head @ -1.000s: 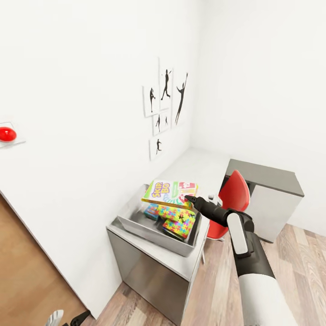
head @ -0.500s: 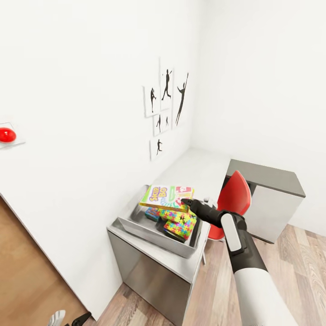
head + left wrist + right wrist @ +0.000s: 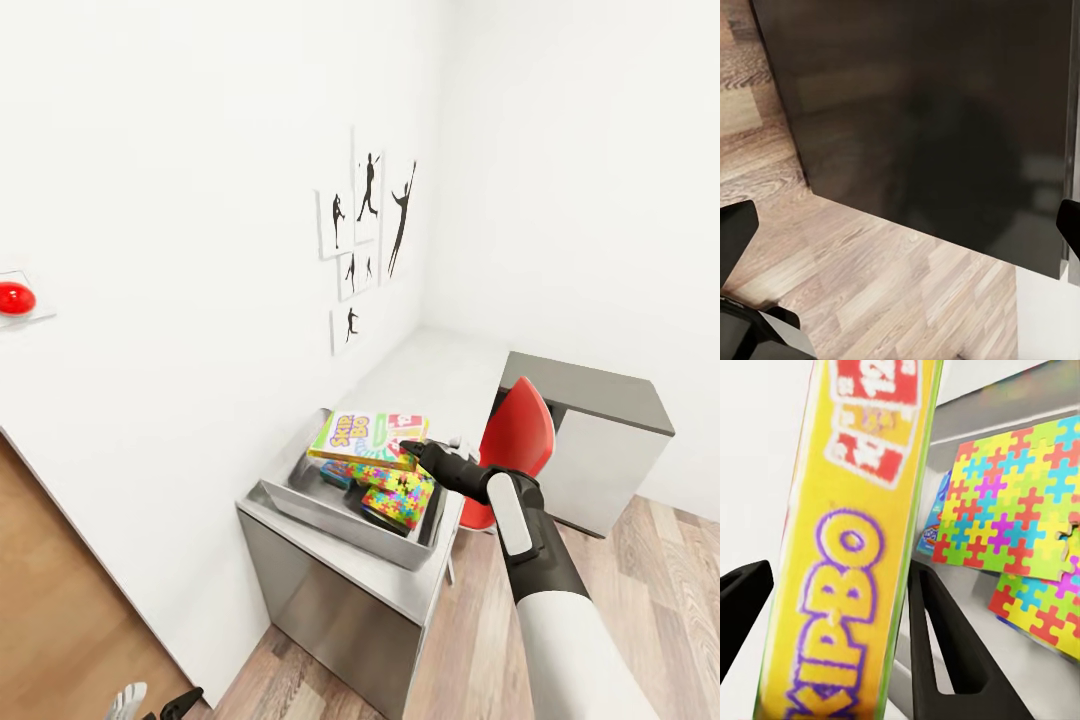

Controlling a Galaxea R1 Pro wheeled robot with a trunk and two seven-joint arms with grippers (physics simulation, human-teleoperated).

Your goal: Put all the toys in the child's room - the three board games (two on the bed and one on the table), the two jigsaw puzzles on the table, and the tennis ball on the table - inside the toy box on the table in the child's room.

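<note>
Right gripper [image 3: 408, 447] clamped on Skip-Bo board game [image 3: 369, 438], box edge between fingers [image 3: 945, 660], held roughly level over toy box [image 3: 330, 505]. Jigsaw puzzles [image 3: 400, 492] lie in toy box just below gripper. Toy box sits on table [image 3: 380, 580]. Left gripper [image 3: 900, 247] spread wide, over wood floor [image 3: 907, 300].

Glossy printed Skip-Bo box [image 3: 368, 437] — wood-plank floor [image 3: 907, 292]
</note>
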